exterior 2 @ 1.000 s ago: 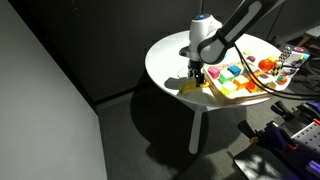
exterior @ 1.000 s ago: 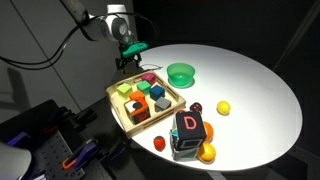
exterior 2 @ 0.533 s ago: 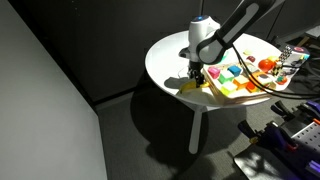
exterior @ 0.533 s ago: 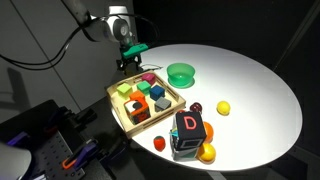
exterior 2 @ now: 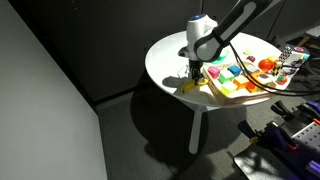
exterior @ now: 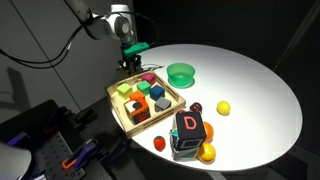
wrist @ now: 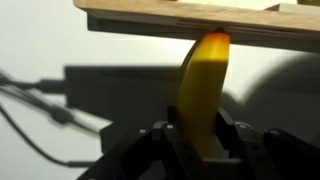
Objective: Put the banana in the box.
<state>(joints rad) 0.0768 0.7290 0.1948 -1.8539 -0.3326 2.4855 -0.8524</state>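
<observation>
The yellow banana [wrist: 203, 90] fills the middle of the wrist view, its far end close to the wooden wall of the box [wrist: 180, 22]. My gripper [wrist: 202, 135] is shut on the banana's middle, a dark finger pressed on each side. In an exterior view the gripper [exterior: 130, 62] hangs low over the table's rim just beyond the box [exterior: 121, 107], and the banana is hidden behind it. In an exterior view a strip of the banana [exterior 2: 190, 86] shows under the gripper [exterior 2: 194, 71], beside the box [exterior 2: 228, 93].
The box holds several coloured blocks [exterior: 143, 97]. A green bowl [exterior: 181, 72], a lemon [exterior: 223, 107], a red fruit [exterior: 198, 108], a dark cube marked D [exterior: 190, 129], an orange [exterior: 207, 153] and a small tomato [exterior: 158, 143] lie on the round white table [exterior: 250, 90].
The gripper has closed on the banana; it stood open a second ago. The arm has shifted very little, staying at the table's rim by the box.
</observation>
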